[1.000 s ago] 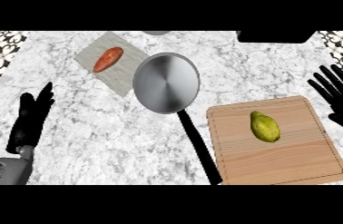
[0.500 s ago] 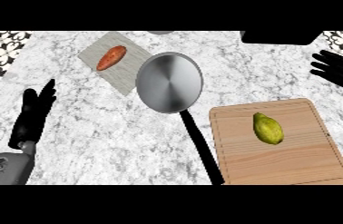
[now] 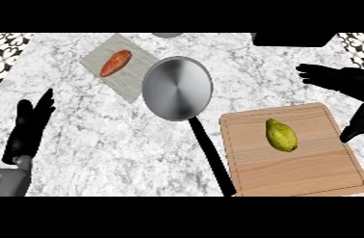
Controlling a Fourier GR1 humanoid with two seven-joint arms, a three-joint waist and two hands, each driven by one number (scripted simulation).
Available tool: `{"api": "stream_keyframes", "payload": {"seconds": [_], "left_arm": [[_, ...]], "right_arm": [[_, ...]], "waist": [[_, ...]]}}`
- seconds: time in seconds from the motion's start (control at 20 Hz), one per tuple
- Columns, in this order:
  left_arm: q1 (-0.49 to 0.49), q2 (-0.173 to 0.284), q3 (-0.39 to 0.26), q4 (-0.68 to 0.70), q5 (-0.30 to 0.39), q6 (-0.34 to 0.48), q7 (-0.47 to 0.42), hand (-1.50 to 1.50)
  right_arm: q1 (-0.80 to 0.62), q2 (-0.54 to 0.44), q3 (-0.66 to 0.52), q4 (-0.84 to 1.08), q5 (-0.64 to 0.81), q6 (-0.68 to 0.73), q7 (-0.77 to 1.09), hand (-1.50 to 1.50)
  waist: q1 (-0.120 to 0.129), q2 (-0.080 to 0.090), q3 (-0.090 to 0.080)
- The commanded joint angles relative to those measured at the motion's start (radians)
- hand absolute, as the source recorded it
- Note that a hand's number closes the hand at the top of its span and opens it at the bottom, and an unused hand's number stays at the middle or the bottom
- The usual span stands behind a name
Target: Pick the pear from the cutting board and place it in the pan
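Pear (image 3: 281, 135), yellow-green, lies on the cutting board (image 3: 298, 169); right hand (image 3: 334, 78) spread open above it, apart.

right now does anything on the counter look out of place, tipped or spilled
Nothing stands out. The pear lies on the cutting board, the pan sits flat on the counter beside it with nothing in it, and an orange vegetable rests on a grey mat. Nothing is spilled or tipped.

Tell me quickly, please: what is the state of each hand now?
Left hand: open, holding nothing, resting at the left edge of the view.
Right hand: open, holding nothing, above the cutting board; the pear is untouched.
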Motion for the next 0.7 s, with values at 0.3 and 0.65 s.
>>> {"api": "stream_keyframes", "payload": {"seconds": [0.3,0.65], "left_arm": [[-0.053,-0.030,0.061,0.109,-0.029,-0.040,-0.047,0.00],[0.009,-0.066,0.072,0.041,-0.086,-0.016,-0.029,0.00]], "right_arm": [[0.016,0.113,0.068,0.030,0.251,-0.047,-0.145,-1.50],[0.038,0.125,0.077,0.026,0.382,-0.070,-0.191,-1.50]], "waist": [[-0.026,-0.004,-0.001],[-0.025,-0.005,-0.001]]}}
